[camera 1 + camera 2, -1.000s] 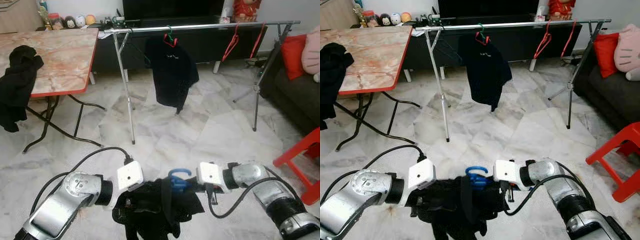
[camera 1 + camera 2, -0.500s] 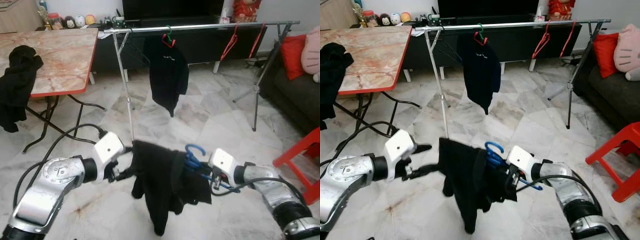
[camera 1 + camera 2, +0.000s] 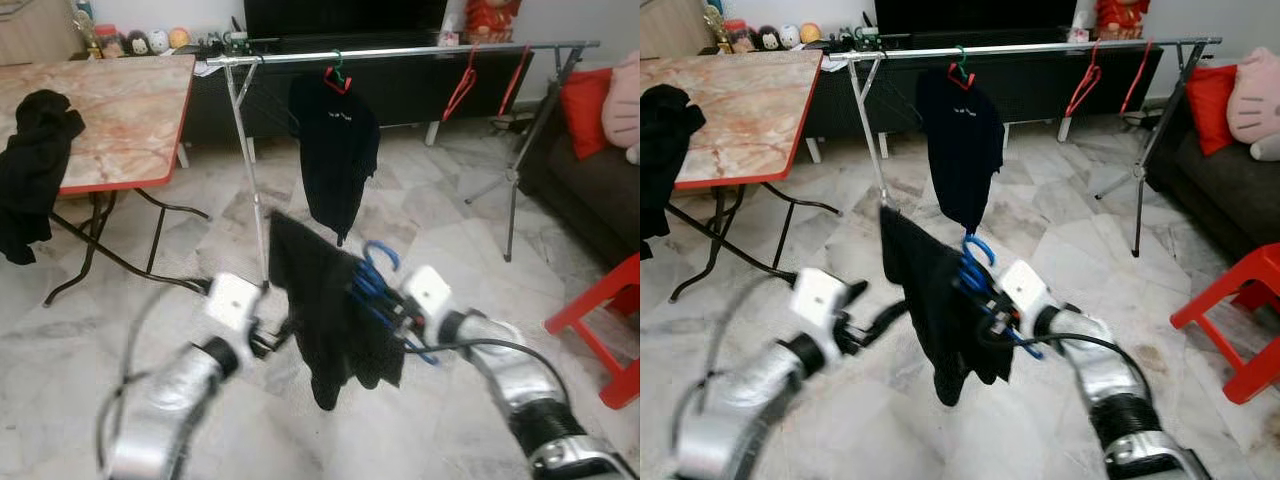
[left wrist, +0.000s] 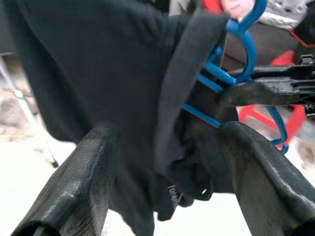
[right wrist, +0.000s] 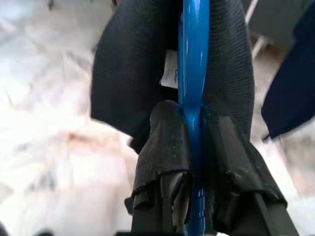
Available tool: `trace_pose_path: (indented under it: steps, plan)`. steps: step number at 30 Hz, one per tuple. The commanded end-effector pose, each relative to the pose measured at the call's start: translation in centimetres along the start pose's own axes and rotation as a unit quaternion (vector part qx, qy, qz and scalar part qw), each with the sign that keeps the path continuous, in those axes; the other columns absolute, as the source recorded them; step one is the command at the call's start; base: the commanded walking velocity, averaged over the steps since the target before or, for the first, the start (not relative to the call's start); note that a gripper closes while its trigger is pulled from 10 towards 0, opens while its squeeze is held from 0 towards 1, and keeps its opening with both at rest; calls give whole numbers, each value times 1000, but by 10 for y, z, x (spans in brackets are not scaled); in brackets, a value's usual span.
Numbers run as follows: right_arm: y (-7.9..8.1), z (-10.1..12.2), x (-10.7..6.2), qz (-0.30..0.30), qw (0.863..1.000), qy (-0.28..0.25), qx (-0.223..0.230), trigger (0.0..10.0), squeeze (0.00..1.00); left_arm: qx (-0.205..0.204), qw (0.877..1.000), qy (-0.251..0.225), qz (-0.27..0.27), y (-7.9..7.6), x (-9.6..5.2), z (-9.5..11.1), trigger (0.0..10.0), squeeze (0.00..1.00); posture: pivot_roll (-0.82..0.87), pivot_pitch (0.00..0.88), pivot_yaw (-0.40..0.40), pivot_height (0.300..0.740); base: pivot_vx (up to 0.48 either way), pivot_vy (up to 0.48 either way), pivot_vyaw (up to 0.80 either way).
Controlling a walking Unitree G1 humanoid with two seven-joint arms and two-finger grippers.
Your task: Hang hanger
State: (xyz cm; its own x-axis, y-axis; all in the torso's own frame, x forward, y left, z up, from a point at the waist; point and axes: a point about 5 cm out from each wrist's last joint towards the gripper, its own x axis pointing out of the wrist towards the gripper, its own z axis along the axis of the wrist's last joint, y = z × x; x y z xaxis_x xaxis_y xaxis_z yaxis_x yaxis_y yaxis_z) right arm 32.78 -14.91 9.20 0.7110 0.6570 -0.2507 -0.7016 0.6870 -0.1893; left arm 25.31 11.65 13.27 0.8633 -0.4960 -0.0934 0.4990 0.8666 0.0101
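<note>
Right gripper [image 5: 193, 130], two black fingers pinched tight on the blue plastic hanger [image 3: 377, 272]; draped over that hanger, a black cloth garment [image 3: 320, 300], raised above the pale marble floor [image 3: 420, 220], in front of the long silver metal clothes rack [image 3: 400, 52]. Left gripper [image 4: 167, 162], fingers spread wide apart, just beside the garment's left edge, gripping nothing. On the rack's rail, another black shirt on a red and green hanger [image 3: 337, 150]; farther right, two bare red hangers [image 3: 490, 80]. To the left, a marble-topped folding table with red trim [image 3: 100, 120].
</note>
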Motion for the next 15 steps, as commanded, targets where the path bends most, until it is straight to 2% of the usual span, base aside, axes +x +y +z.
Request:
trace_pose_path:
  steps: [1,8,15]
  plan:
    - [-4,22,5,-16,999,-46,2,0,0,12,999,-8,38,0,3,-2,10000,0,-70,0,-5,740,0,0,0]
    - [12,34,15,12,998,-64,8,0,0,4,996,-25,85,-8,11,-3,10000,0,-62,0,-14,740,0,0,0]
    - [11,34,14,10,998,-57,10,0,0,16,996,-27,85,-8,13,-2,10000,0,-51,0,-29,740,0,0,0]
